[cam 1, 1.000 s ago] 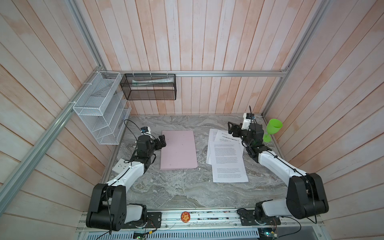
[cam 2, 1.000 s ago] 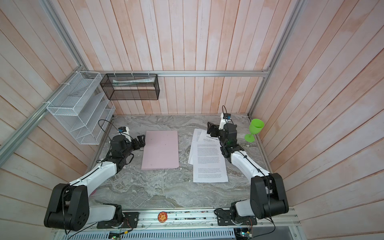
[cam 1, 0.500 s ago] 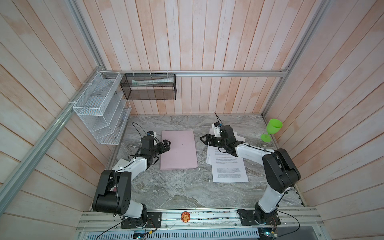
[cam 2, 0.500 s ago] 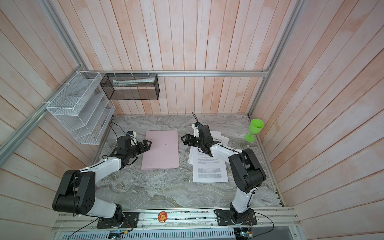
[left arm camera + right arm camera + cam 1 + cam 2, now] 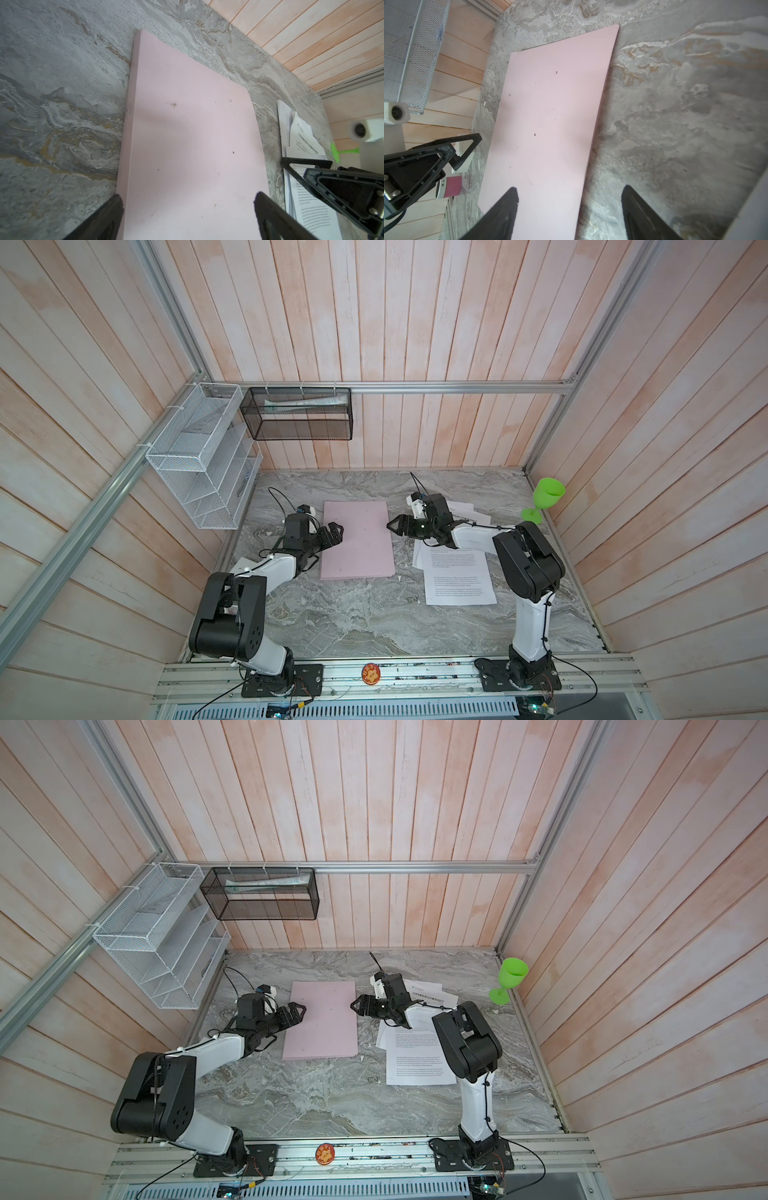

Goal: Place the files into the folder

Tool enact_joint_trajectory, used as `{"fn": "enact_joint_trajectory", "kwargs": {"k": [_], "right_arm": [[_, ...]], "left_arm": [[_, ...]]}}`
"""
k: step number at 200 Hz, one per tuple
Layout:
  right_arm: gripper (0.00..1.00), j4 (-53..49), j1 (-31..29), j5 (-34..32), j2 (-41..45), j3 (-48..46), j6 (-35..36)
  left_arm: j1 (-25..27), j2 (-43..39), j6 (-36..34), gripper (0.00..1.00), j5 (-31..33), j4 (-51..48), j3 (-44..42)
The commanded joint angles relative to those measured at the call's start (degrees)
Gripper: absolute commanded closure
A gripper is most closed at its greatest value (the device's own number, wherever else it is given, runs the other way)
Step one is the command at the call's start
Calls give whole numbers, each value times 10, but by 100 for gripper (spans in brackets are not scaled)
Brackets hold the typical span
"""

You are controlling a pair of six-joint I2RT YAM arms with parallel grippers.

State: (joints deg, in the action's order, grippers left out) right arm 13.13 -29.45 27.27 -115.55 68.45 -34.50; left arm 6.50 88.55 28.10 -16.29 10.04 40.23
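Both top views: the folder lies shut and flat mid-table, with the files fanned loose just beside it on the right, none inside. The left gripper sits at the folder's left long edge, the right gripper at its right long edge. Both have jaws apart and hold nothing. The right arm reaches across the files, so a careless sweep could drag or scatter the top sheets. The green goblet by the right wall stands near that arm's elbow and might be tipped. Two grippers closing from opposite edges could also buckle the thin cover. Left wrist view: the pink cover fills the gap between the spread fingers. It hugs the stone, so a tip may skate over it or shove the whole folder. Right wrist view: one finger is over the cover, its mate over bare stone, the folder's edge between them. The likely fault here is pinching both leaves and lifting the folder shut. Surface: the table, grey veined stone pattern, looks hard and slick. Room: pale plank walls and aluminium rails, with a white wire rack and a black mesh basket hung well apart from the work.
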Motion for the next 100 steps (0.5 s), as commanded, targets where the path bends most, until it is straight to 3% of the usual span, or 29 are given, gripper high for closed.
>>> {"fn": "enact_joint_trajectory", "kwargs": {"k": [1,100], "right_arm": [[24,-15,-3,14,-21,26,5],[26,9,-5,68,-75,45,-31]], "left_arm": [[-1,18,1,0,-12,8,-3],[-6,89,4,1,-54,18,20]]}}
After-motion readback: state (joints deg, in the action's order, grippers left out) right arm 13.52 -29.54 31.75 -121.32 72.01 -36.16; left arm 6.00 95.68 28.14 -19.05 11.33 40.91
